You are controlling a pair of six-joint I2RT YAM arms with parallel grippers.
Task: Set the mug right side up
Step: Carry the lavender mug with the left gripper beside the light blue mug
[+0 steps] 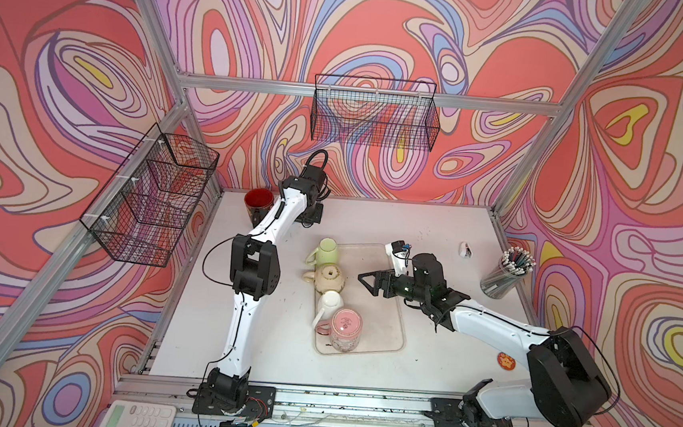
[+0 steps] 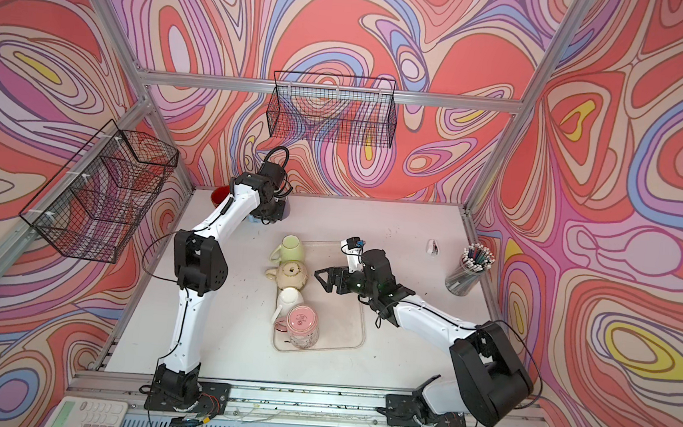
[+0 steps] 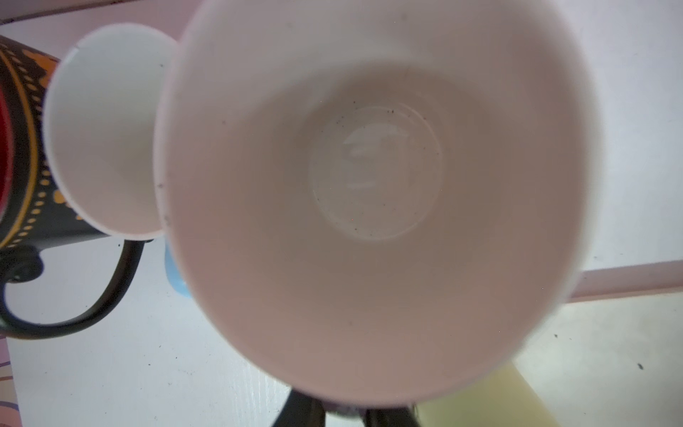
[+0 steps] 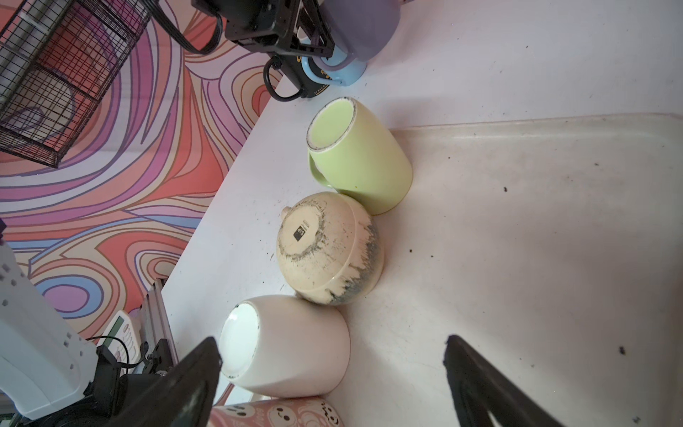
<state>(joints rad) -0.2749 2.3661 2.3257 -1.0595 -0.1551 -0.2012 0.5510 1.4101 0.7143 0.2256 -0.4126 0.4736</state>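
My left gripper (image 3: 345, 414) is shut on the handle of a lavender mug (image 3: 369, 185) with its mouth up; its pale inside fills the left wrist view. The right wrist view shows that mug (image 4: 360, 26) at the table's back left, beside a light blue mug (image 4: 349, 72). Along the left side of the clear tray (image 1: 380, 330), four mugs stand bottom up: green (image 1: 326, 249), speckled cream (image 1: 329, 278), white (image 1: 330, 303) and pink (image 1: 346, 327). My right gripper (image 1: 367, 283) hangs open over the tray just right of the cream mug, holding nothing.
A black mug with a red inside (image 1: 258, 201) stands at the back left next to the left gripper. A jar of pens (image 1: 504, 273) and a small white object (image 1: 465, 249) sit at the right edge. Wire baskets (image 1: 374, 117) hang on the walls.
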